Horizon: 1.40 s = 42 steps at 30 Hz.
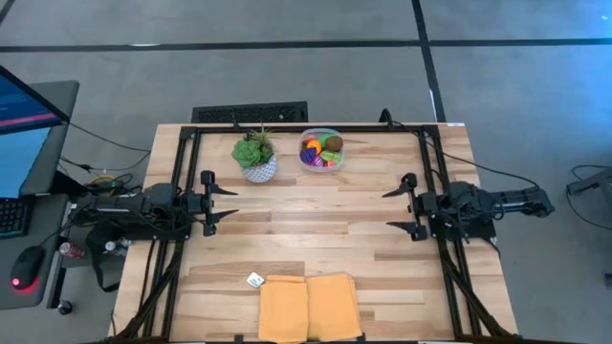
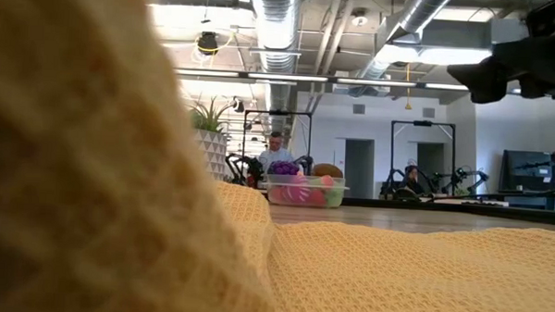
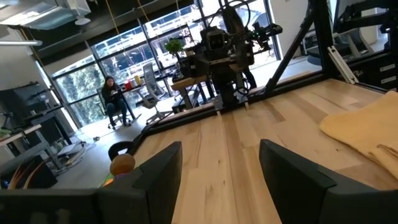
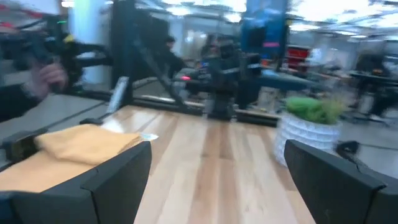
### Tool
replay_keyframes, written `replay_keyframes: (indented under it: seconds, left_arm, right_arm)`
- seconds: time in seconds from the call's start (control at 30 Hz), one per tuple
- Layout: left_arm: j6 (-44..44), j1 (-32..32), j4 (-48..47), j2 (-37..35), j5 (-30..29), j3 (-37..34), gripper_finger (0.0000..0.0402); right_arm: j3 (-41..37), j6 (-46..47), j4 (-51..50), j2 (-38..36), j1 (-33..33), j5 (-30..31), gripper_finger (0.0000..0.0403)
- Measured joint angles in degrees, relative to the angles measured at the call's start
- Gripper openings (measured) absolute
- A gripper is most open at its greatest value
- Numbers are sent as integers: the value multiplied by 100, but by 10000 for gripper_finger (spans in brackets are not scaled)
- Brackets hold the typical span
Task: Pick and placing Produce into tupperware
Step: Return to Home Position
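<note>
Left gripper (image 1: 232, 203): at the left side of the table (image 1: 316, 244), fingers half open, nothing held. Right gripper (image 1: 389, 209): opposite it at the right side, wide open, empty; the two face each other.

You find the tupperware (image 1: 319, 131) upright, mouth up, at the table's far edge, just right of the potted plant (image 1: 255, 156) in the high view. It is squarish, so you get no clear long axis. Produce (image 1: 321, 151) is heaped inside: orange, purple, red, green, brown.

Surface is pale wood planks, with a yellow cloth (image 1: 309, 306) at the near edge. Beyond is an open workshop with ceiling ducts (image 2: 273, 26) and a seated person (image 3: 113, 94).
</note>
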Motion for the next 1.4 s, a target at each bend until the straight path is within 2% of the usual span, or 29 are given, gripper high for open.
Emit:
replay_keyframes:
  seconds: [0.2, 0.37, 0.4, 0.7, 0.8, 1.03, 1.27, 1.4]
  left_arm:
    - [8, 1, 3, -1, 0, 0, 206]
    - [8, 0, 4, -2, -11, 0, 206]
    - [10, 2, 2, -2, -11, 0, 206]
    - [12, 0, -1, -2, -15, 0, 206]
    - [12, 2, 2, -2, -13, 2, 206]
    - [128, 0, 206, -2, 592, 0, 206]
    - [122, 1, 221, -2, 591, 0, 206]
    - [-49, 2, 15, -2, 245, 2, 206]
  right_arm:
    - [-2, 306, 86, -2, -24, 225, 391]
    - [-2, 868, 14, -2, -26, 1130, 391]
    - [-2, 894, 8, 0, -32, 1165, 391]
    - [-4, 804, -52, 46, 134, 834, 391]
    - [-4, 801, -111, 132, 222, 482, 391]
    - [-4, 654, -127, 149, 323, 407, 391]
    - [-6, 655, -127, 149, 323, 426, 391]
    - [-6, 656, -127, 149, 323, 426, 391]
